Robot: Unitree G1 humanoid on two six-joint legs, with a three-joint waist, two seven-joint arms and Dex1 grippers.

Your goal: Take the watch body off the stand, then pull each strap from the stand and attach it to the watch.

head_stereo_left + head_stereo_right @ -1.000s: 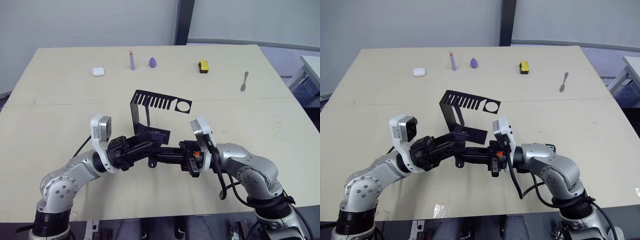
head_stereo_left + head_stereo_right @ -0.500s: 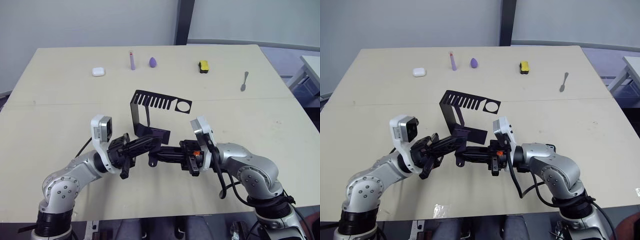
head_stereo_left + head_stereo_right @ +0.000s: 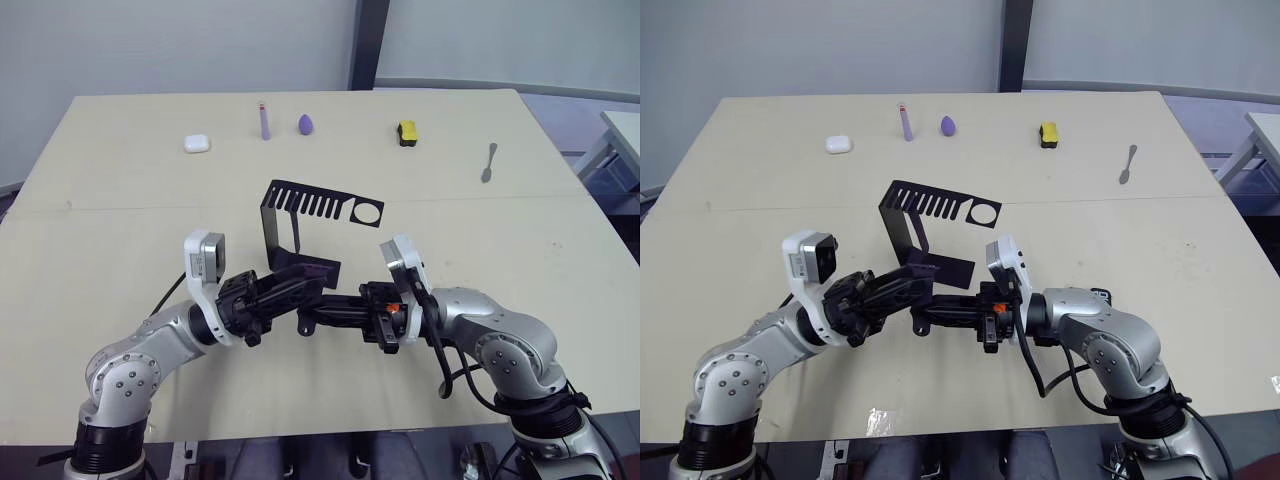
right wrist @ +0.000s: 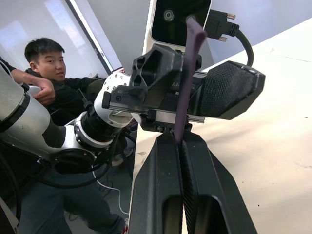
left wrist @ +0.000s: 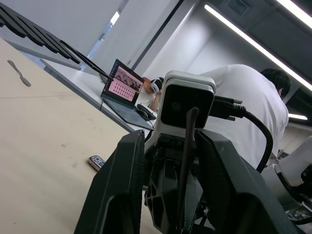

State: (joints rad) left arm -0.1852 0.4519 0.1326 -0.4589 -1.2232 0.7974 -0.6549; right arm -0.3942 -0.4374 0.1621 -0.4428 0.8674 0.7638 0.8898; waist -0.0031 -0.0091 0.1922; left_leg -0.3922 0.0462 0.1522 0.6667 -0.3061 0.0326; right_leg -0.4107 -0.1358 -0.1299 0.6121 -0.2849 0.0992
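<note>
Just in front of the stand (image 3: 300,215), low over the worktop (image 3: 520,230), the 2 end effectors meet tip to tip. The right end effector (image 4: 181,141) is pressed together on a purple strap (image 4: 187,73), which stands up between its fingers toward the left end effector (image 3: 300,295). The left one is partly spread. This looks like a handover of the strap; next, the left end effector likely closes on it and the right one lets go.

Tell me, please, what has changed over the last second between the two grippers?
The left gripper closed its jaws half a second ago, then partly opened them again at the strap, which the right gripper kept clamped throughout. The stand and table items stayed put.
</note>
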